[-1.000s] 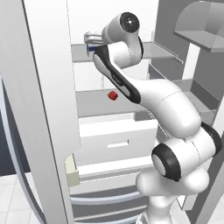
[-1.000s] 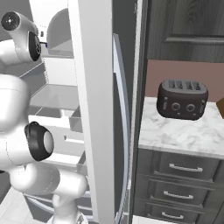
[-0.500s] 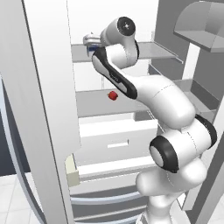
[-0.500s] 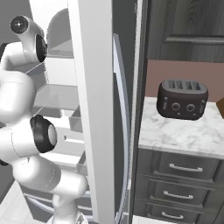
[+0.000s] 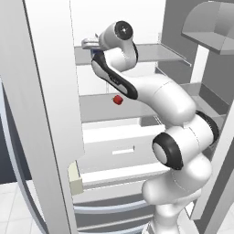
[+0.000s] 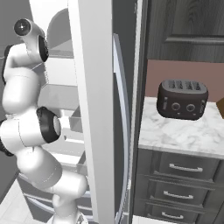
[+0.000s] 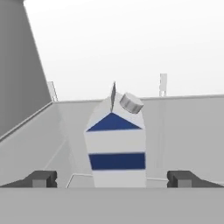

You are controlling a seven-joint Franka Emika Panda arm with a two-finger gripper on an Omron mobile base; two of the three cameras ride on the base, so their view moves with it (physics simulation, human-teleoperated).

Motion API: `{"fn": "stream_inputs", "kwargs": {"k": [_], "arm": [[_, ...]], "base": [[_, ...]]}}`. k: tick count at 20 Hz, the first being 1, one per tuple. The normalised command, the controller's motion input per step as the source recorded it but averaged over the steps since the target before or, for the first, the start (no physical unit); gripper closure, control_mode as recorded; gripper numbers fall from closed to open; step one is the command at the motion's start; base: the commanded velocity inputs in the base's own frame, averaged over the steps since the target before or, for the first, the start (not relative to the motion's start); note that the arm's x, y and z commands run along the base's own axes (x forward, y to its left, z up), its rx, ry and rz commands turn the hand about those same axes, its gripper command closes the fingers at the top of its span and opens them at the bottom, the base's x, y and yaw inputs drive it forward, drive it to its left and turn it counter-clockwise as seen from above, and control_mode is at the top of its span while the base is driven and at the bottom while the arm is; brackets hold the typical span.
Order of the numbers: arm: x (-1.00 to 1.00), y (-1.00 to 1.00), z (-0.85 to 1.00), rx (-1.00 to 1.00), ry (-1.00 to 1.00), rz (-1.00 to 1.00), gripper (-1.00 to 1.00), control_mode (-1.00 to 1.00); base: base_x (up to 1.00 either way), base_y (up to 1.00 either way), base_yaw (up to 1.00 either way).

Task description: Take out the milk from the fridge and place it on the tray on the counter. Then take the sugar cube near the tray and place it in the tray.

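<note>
- Inside now: tall white and light-grey fridge [image 5: 50, 114] standing open, with white shelves and drawers on show.
- On the left in the hand view, one small dark finger tip [image 7: 41, 178], low down.
- In the middle, small white milk carton [image 7: 116, 146] with a dark blue band and a grey round cap, standing upright on a fridge shelf.
- On the right, the other dark tip, well apart from the first.
- Two-finger gripper [image 7: 116, 179] wide open, one tip on each side of the carton, not touching it.
- In the left base view, white arm reaching up to the top shelf.
- Lower down, small red round thing [image 5: 118, 99] on the middle shelf.
- In the right base view, dark toaster [image 6: 182, 99] on a small marble counter [image 6: 183, 133] over dark drawers.
</note>
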Motion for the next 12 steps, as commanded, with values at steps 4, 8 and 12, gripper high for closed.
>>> {"fn": "stream_inputs", "kwargs": {"k": [4, 8, 12], "arm": [[0.29, 0.1, 0.0, -0.01, 0.0, 0.0, -1.0, -1.0], [0.27, 0.0, 0.0, 0.0, 0.0, 0.0, -1.0, -1.0], [0.31, 0.0, 0.0, 0.0, 0.01, 0.0, -1.0, -1.0]], "base": [[0.0, 0.0, 0.0], [0.0, 0.0, 0.0], [0.0, 0.0, 0.0]]}}
